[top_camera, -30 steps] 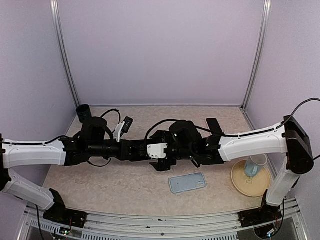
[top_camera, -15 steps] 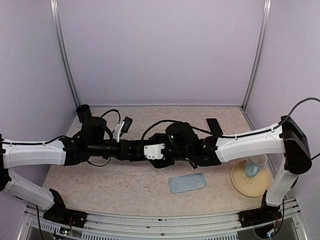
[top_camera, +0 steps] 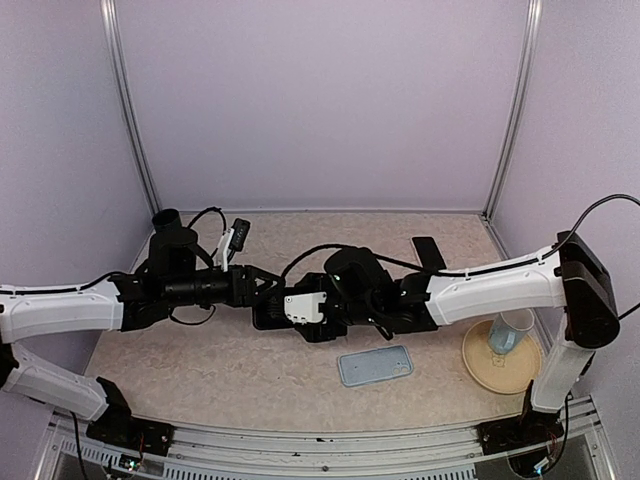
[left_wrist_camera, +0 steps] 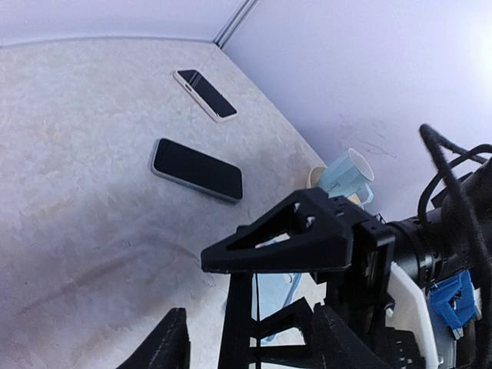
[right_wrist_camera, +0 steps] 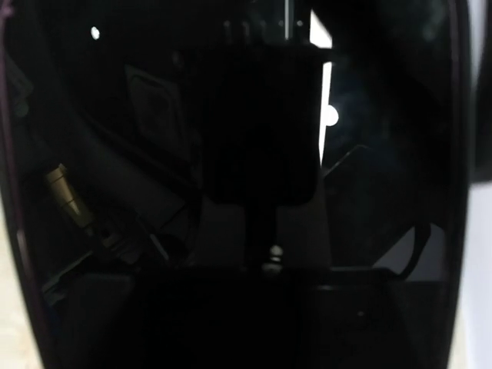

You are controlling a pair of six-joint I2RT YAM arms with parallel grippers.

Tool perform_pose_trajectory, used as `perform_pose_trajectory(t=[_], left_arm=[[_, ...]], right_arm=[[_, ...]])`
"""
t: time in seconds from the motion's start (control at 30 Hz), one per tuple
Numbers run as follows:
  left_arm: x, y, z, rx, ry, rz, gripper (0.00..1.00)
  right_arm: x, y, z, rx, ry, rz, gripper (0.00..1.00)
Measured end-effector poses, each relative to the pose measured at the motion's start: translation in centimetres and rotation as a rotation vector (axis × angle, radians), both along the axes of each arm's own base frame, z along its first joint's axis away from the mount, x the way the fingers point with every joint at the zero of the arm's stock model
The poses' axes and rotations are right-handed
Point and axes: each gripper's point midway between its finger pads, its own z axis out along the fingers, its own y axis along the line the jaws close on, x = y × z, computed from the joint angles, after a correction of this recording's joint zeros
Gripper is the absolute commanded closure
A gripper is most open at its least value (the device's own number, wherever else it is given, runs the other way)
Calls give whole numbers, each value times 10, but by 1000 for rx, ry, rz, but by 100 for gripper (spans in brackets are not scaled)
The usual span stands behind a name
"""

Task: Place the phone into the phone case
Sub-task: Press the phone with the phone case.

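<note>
**Entry: phone lifted and gripped, case not yet fitted**

**Phone** (right_wrist_camera: 254,184). It is off the counter (top_camera: 230,370), at mid-table where your two arms meet. Its glossy dark face fills the right wrist view.

**Right gripper** (top_camera: 280,312). The jaws are clamped on the phone across its width. The left wrist view shows the phone edge-on between the two fingers.

**Left gripper** (top_camera: 258,287). The jaws are apart, one finger on either side of the phone's edge and apparently clear of it.

**Phone case** (top_camera: 375,365). Pale blue, lying flat near the front edge, near the grippers on their right, with nothing in it.

**Also present.** A spare dark phone (left_wrist_camera: 196,169) lies on the counter, with a white-edged phone (left_wrist_camera: 205,94) farther back. At the right, a blue cup (left_wrist_camera: 344,174) sits on a plate (top_camera: 480,372).

**Progress.** You appear to be roughly midway, with the pickup done. You have yet to carry the phone over the case, square it to the outline, lower it, and press until the rim seats all round. The case lies loose, so expect it to slide unless your free arm steadies it.
</note>
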Motion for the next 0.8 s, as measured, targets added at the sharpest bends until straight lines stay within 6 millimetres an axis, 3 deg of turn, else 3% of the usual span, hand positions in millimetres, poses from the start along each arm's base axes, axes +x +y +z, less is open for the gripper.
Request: perform_pose_trajectory(t=[0.3, 0.47, 0.8], left_arm=[[9, 27, 22, -53, -62, 108, 27], [13, 44, 27, -77, -68, 164, 25], [7, 43, 18, -78, 12, 148, 25]], right_arm=[[4, 1, 2, 20, 78, -31, 53], [13, -1, 8, 56, 123, -54, 53], [35, -8, 22, 86, 126, -147, 54]])
